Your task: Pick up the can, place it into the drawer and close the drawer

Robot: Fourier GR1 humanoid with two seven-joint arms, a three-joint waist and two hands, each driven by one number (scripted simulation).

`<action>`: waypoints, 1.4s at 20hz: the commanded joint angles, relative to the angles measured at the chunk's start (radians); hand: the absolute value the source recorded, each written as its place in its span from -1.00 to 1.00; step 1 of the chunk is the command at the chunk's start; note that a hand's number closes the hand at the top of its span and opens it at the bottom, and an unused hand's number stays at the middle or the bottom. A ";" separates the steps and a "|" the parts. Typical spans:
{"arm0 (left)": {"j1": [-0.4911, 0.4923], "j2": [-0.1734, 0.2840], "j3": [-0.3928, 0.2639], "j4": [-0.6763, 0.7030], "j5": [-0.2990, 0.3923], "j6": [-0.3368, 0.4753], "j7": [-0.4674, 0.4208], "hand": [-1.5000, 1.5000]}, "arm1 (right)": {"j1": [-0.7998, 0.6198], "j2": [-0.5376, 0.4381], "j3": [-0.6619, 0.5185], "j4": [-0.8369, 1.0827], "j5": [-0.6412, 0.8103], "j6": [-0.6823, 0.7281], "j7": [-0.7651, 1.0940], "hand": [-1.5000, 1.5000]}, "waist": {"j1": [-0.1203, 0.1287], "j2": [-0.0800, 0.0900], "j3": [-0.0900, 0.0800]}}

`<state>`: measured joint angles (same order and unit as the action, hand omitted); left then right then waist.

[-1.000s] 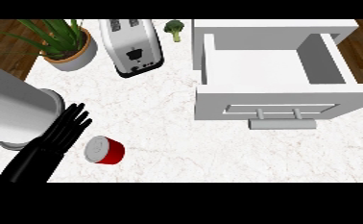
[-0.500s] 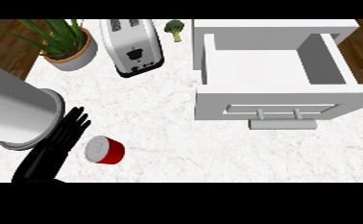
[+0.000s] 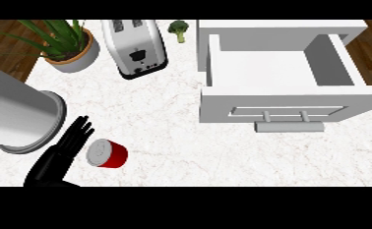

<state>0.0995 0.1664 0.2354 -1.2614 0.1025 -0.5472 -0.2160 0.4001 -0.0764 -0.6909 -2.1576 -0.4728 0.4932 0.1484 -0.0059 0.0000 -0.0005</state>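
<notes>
Marble counter (image 3: 174,125): can (image 3: 107,154), toaster (image 3: 135,47), plant pot (image 3: 69,56), broccoli (image 3: 178,28).

Red can (image 3: 108,154) stands upright on the counter; white drawer (image 3: 280,71) stands open.

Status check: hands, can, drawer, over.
Left robot hand open, fingers straight, just left of the red can; not gripping. Right hand out of view. Can upright on counter. Drawer open, nothing blocking the path.

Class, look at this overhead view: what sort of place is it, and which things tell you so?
Most likely a kitchen counter. A toaster stands on the pale marbled countertop, a piece of broccoli lies beside it, and an open white drawer sits at the right.
</notes>
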 commanded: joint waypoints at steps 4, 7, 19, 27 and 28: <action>-0.086 0.017 0.009 0.204 -0.030 -0.008 -0.075 -1.00 | 0.012 0.058 -0.008 -0.041 0.012 0.023 0.029 -1.00 | 0.000 0.000 0.000; -0.136 0.027 -0.003 0.323 -0.087 0.011 -0.154 -1.00 | 0.004 0.036 -0.044 -0.003 -0.014 0.068 0.005 -1.00 | -0.002 0.000 0.000; -0.215 -0.001 0.002 0.470 -0.026 -0.030 -0.175 -1.00 | 0.045 0.026 -0.098 -0.125 -0.153 0.046 0.121 -1.00 | -0.005 -0.001 0.000; -0.260 -0.073 -0.050 0.454 0.010 -0.058 -0.076 1.00 | -0.039 0.017 -0.055 -0.114 -0.098 -0.010 0.189 -1.00 | 0.004 0.000 0.000; -0.220 -0.073 -0.062 0.395 0.018 -0.079 -0.086 1.00 | 0.025 0.074 -0.056 -0.036 -0.038 0.074 0.051 -1.00 | 0.002 -0.002 0.001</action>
<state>-0.1367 0.1102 0.1983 -0.8117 0.0949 -0.5860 -0.3457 0.4098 -0.0347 -0.7612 -2.2357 -0.5573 0.5421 0.2584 -0.0053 -0.0007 -0.0004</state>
